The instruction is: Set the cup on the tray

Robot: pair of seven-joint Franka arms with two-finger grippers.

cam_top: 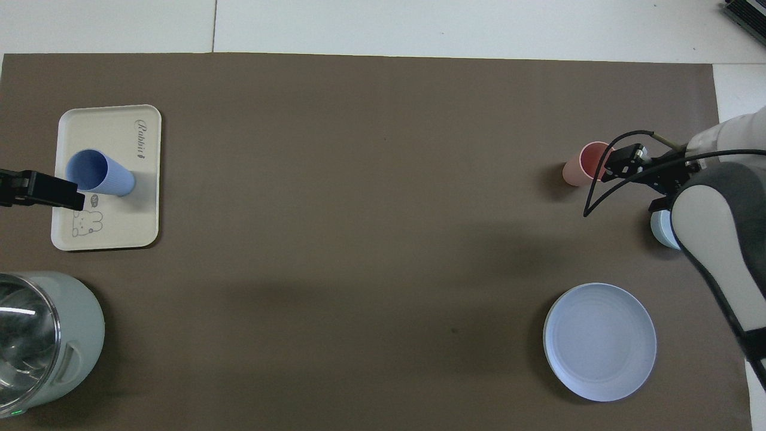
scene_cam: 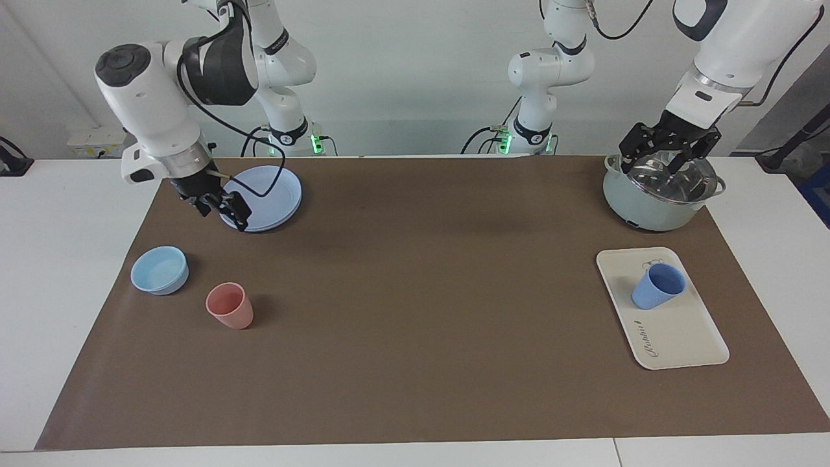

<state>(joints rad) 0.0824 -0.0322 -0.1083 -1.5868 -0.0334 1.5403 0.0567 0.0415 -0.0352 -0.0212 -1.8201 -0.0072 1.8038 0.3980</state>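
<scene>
Left claw (scene_cam: pixel 668 150), at the upper right of the facing view, hangs spread wide and empty high over the tray, apart from the cup (scene_cam: pixel 657 287). That cup stands upright on the tray (scene_cam: pixel 687 337), lower right, so the placing looks done and the claw seems drawn clear. Script on the tray reads "Rabbit", beside a small animal drawing. Right claw (scene_cam: pixel 224 206) waits at the upper left high up near the pink cup and the bowl; its opening I cannot tell.

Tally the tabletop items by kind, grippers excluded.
Cups: 2, the blue cup on the tray, the pink cup
Bowls: 1, light-blue bowl
Plates: 1, blue plate
Trays: 1, tray
Pots: 1, lidded pot
Total: 6
</scene>
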